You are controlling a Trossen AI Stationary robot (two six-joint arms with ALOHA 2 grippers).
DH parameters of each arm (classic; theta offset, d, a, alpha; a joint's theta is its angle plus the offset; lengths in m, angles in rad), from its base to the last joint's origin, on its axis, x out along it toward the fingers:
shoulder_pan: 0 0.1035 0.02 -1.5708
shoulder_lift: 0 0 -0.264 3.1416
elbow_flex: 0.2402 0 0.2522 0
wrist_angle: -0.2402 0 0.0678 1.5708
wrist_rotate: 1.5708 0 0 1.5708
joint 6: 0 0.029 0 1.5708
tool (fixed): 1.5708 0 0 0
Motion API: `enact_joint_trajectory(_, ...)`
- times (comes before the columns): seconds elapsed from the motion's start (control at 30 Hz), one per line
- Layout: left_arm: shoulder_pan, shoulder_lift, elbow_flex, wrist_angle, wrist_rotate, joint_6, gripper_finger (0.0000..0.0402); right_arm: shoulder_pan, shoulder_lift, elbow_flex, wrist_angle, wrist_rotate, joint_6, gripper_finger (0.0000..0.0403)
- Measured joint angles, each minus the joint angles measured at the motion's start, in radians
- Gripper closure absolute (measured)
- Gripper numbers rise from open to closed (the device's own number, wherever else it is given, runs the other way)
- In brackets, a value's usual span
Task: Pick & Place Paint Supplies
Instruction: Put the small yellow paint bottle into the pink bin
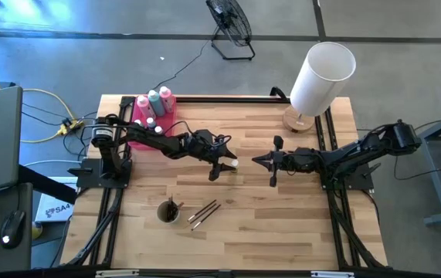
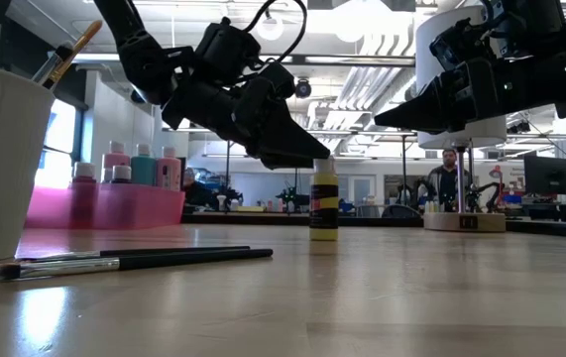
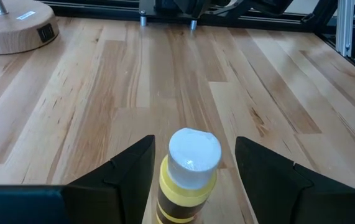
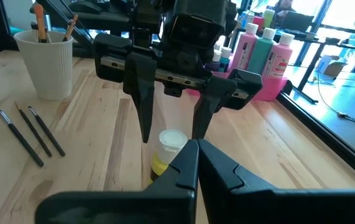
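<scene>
Left wrist view shows us the left tool (image 3: 193, 171) spread wide, one finger (image 3: 124, 171) on each side of a yellow bottle (image 3: 186, 180) with a white cap, not touching it. We see the bottle standing upright on the worktop (image 3: 165, 81). Facing it, just beyond the bottle, our right tool (image 4: 197, 163) is clenched and holds nothing. Three brushes (image 4: 31, 132) lie off to the side.
</scene>
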Motion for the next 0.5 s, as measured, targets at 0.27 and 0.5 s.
enact_joint_trajectory(0.27,0.000,0.000,0.000,0.006,0.000,0.000,0.0183,0.000,0.000,0.000,0.000,0.000,0.000,0.0401)
enact_joint_trajectory(0.5,-0.027,0.000,0.000,0.017,-0.083,0.040,0.0183,0.000,0.000,0.000,-0.001,0.001,0.000,0.0401)
